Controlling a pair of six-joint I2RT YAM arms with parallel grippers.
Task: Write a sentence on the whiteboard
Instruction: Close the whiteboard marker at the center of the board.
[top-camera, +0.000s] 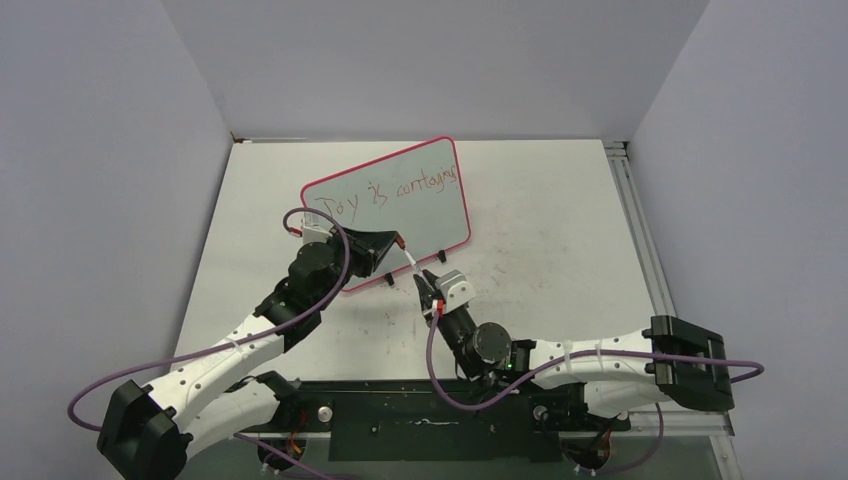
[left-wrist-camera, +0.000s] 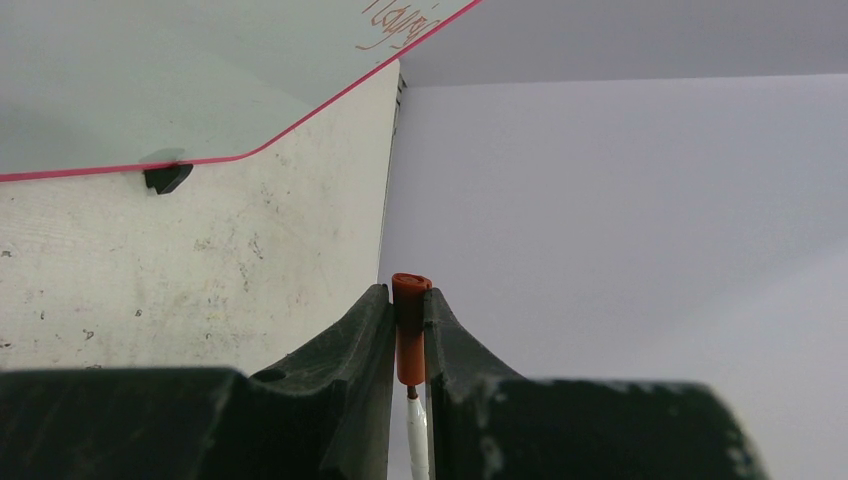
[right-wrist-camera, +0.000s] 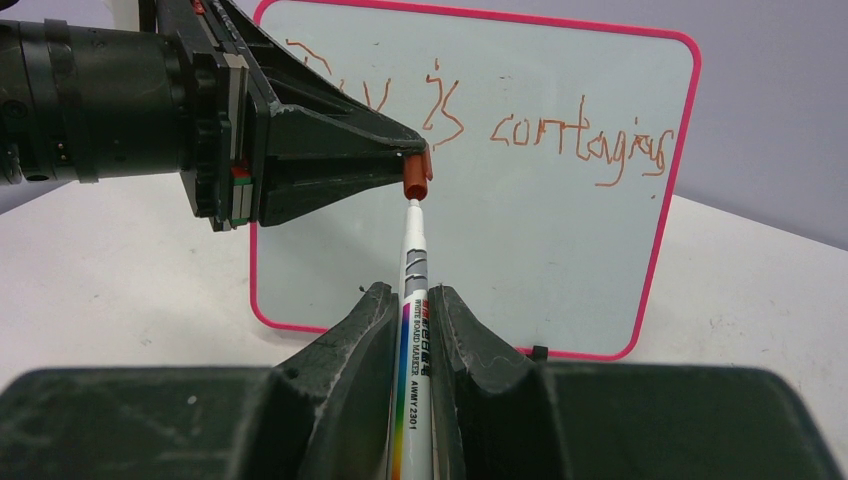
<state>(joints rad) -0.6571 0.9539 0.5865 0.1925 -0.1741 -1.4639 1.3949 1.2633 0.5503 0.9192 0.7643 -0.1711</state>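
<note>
White tabletop (top-camera: 560, 230), scuffed and speckled with dark marks, boxed in by plain grey walls (top-camera: 430, 60) on three sides.

Whiteboard (right-wrist-camera: 540, 230) stood upright on the far-centre part of the table, pink-red frame, long edge horizontal. It was angled in the top view, right end further back. One small black foot (left-wrist-camera: 167, 177) showed under its lower edge in the left wrist view.

Sentence (right-wrist-camera: 520, 130) ran in one line of reddish-brown handwriting near the top edge, reading roughly "Joy is contagious". The last letters were messy. The first word was partly hidden behind the left gripper in the right wrist view.

Left gripper (top-camera: 392, 243) sat just in front of the board's lower edge, jaws clamped on an orange-red cap (left-wrist-camera: 411, 320). The cap was pinched right at the fingertips, its rim poking just past them.

Right gripper (right-wrist-camera: 412, 300) was just near-side of the left one and pointed toward the board, jaws closed tight on the marker (right-wrist-camera: 413, 330). It held the white barrel, which had a rainbow stripe and "WHITE BOARD MARKER" printed on it.

The marker's narrow end ran up to the bottom of the cap and met it. Couldn't tell whether the tip was fully seated inside or only at the mouth.

The two grippers were close but not touching, with only the marker and cap bridging them. Purple cables (top-camera: 150, 370) looped along both arms.
</note>
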